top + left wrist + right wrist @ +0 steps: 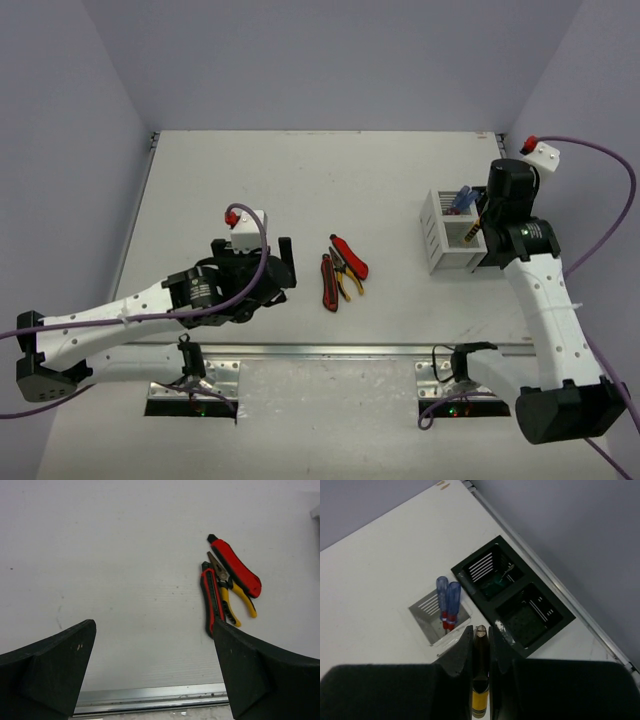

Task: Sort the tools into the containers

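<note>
A white worktop (300, 180), with two robot arms based at its 6 o'clock edge. At 3 o'clock the right fingers (457, 655) are clenched on a slim tool with a yellow band (480, 680), poised over the near rim of the white bin (440, 235). The black bin (509, 591) stands just beside the white one. The left fingers (55, 665) are spread wide, grasping nothing, at 9 o'clock of the loose tools.

We judge the drop goes best if we centre the held tool over the chosen bin, hold it upright, and lower it before letting go.

We count two bins, two red-and-black cutters (239, 571) and one yellow pliers (243, 597) at centre. Two blue screwdrivers (447, 600) stand in the white bin.
</note>
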Tool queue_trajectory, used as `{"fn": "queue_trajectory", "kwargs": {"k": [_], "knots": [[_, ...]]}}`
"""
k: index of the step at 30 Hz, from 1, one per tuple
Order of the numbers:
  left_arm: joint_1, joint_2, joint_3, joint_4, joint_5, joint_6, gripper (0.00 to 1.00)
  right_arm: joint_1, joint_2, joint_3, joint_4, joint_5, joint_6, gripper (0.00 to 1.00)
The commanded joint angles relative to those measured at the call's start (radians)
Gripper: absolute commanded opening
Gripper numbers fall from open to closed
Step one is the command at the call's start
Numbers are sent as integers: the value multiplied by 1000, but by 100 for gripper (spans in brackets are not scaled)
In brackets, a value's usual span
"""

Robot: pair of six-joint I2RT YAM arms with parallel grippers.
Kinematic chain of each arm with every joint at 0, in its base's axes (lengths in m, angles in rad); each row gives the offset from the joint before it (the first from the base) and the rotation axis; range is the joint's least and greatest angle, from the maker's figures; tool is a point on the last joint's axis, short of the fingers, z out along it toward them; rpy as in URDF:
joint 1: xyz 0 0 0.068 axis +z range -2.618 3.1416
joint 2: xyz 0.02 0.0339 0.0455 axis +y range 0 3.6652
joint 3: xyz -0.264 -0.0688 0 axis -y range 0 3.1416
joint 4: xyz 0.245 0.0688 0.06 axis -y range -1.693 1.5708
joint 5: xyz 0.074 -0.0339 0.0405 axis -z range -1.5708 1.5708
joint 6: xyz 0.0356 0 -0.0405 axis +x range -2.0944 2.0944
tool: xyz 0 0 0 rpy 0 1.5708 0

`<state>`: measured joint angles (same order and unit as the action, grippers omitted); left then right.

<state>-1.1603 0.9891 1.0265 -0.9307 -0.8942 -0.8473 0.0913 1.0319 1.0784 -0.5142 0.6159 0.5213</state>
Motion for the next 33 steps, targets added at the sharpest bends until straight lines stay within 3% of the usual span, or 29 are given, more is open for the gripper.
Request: {"fn": "queue_trajectory", "kwargs": {"k": [1, 4, 11, 29, 31, 33], "knots": [[-7, -71, -47, -55, -122, 3, 100, -49, 66, 61, 55, 109, -19, 0], [-6, -92, -55, -24, -113, 24, 100, -63, 120, 69, 82, 65, 3, 0], [-6, -95, -40, -184, -148, -137, 100, -62, 161, -12, 208, 35, 37, 0], [-7, -65, -69, -146, -100, -113, 100, -53, 207, -152, 338, 33, 84, 1], [-7, -67, -67, -143, -99, -111, 100, -50, 208, -149, 316, 13, 90, 10], [-7, -67, -63, -144, -94, -112, 100, -48, 194, -153, 307, -4, 91, 39]]}}
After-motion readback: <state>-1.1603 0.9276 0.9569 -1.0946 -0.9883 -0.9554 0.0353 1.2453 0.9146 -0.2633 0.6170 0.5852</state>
